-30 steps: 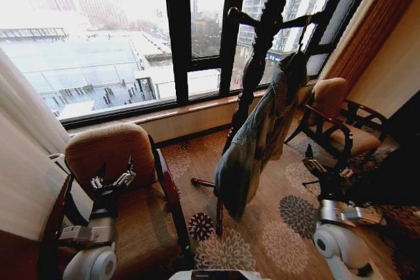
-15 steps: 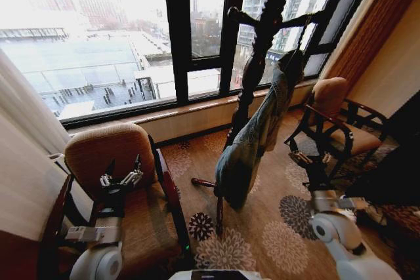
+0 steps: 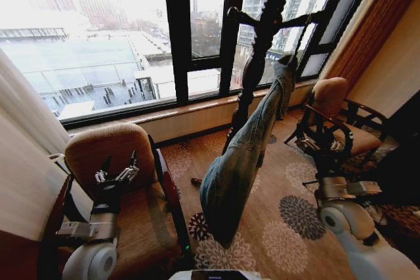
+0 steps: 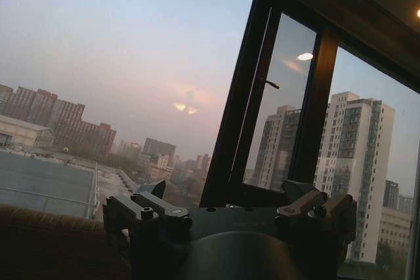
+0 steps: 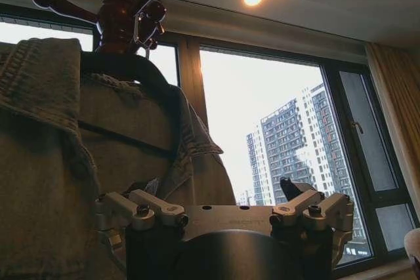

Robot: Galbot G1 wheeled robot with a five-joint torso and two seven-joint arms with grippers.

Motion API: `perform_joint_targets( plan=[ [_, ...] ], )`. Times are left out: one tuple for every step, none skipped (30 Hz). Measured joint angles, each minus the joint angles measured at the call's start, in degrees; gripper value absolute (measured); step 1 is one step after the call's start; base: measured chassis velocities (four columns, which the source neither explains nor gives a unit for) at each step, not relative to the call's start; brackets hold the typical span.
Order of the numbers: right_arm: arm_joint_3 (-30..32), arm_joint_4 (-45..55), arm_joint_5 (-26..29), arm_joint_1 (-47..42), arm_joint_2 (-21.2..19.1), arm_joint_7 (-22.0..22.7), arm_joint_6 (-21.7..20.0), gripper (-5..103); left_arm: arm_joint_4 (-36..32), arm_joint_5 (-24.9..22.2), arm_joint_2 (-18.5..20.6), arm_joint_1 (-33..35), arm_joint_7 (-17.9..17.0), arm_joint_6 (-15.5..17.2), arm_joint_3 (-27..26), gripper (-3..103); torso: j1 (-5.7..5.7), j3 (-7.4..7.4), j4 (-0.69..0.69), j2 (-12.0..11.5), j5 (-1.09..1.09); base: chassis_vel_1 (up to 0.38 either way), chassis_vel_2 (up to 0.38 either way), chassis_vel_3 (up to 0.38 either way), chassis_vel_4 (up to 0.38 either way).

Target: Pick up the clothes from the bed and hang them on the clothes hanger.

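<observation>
The clothes, a faded blue denim jacket (image 3: 239,155), hang on the black clothes hanger (image 5: 125,63), whose wire hook rests on a peg of the dark wooden coat stand (image 3: 262,31). The jacket swings slanted, its hem out toward me. In the right wrist view the jacket (image 5: 39,162) is close in front of my right gripper (image 5: 223,204), which is open and holds nothing. In the head view that right gripper (image 3: 314,143) is to the right of the jacket, apart from it. My left gripper (image 3: 115,175) is open over an armchair, with its fingers wide apart (image 4: 230,195). The bed is out of view.
A tan armchair (image 3: 111,149) stands at lower left under my left arm. A second armchair (image 3: 331,100) stands at right behind my right arm. Large windows (image 3: 98,44) run behind the stand. Flowered carpet (image 3: 289,234) lies between the chairs. A pale curtain (image 3: 20,129) hangs at far left.
The jacket's lower part has swung out to the left and toward me. My right gripper has risen a little, staying to the jacket's right. The left gripper has barely shifted.
</observation>
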Motion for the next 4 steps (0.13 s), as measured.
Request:
perform_joint_targets(
  plan=[
    [0.0,0.0,0.0,0.0,0.0,0.0,0.0,100,0.0,0.0,0.0,0.0,0.0,0.0,0.0,100,0.0,0.0,0.0,0.0,0.0,0.0,0.0,0.0,0.0],
    [0.0,0.0,0.0,0.0,0.0,0.0,0.0,100,0.0,0.0,0.0,0.0,0.0,0.0,0.0,100,0.0,0.0,0.0,0.0,0.0,0.0,0.0,0.0,0.0],
    [0.0,0.0,0.0,0.0,0.0,0.0,0.0,100,0.0,0.0,0.0,0.0,0.0,0.0,0.0,100,0.0,0.0,0.0,0.0,0.0,0.0,0.0,0.0,0.0],
    [0.0,0.0,0.0,0.0,0.0,0.0,0.0,100,0.0,0.0,0.0,0.0,0.0,0.0,0.0,100,0.0,0.0,0.0,0.0,0.0,0.0,0.0,0.0,0.0]
  ],
)
